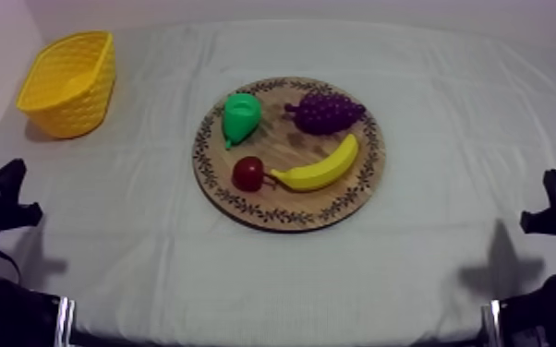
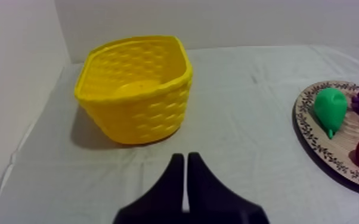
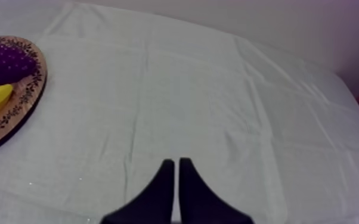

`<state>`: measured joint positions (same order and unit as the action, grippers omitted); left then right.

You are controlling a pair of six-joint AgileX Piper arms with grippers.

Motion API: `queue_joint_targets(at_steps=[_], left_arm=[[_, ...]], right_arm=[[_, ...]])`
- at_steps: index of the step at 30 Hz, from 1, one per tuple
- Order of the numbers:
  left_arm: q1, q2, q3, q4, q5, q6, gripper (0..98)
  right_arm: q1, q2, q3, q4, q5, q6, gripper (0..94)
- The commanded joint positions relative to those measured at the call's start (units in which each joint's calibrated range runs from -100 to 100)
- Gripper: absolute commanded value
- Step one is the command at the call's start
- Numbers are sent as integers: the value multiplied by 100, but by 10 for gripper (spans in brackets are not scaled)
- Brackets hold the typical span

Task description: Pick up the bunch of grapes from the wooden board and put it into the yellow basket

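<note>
A purple bunch of grapes (image 1: 325, 112) lies at the back right of the round wooden board (image 1: 254, 207) in the middle of the table, beside a green pear (image 1: 240, 117), a banana (image 1: 320, 169) and a small red fruit (image 1: 248, 173). The yellow basket (image 1: 69, 83) stands at the far left, with nothing in it. My left gripper (image 1: 12, 175) hovers above the table at the left edge; its fingers (image 2: 185, 173) lie together as a narrow wedge before the basket (image 2: 135, 89). My right gripper (image 1: 551, 185) hovers above the table at the right, shut (image 3: 173, 173), with the grapes (image 3: 6, 61) far off.
Bare grey-white cloth (image 1: 152, 240) surrounds the board on all sides. A pale wall (image 2: 15, 71) runs along the left side behind the basket. The table's front edge is near both arms.
</note>
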<state>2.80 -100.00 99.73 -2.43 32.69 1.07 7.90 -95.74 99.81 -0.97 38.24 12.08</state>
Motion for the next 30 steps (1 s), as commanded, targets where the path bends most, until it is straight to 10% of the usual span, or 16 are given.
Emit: queue_joint_targets(at_steps=[1, 30], left_arm=[[-1, 0, 5, 1, 37, 3, 0], [220, 2380, -1507, -38, -934, 43, 0]], right_arm=[[-1, -2, -3, 2, -1, 1, 5], [-1, -2, -3, 2, -1, 1, 5]])
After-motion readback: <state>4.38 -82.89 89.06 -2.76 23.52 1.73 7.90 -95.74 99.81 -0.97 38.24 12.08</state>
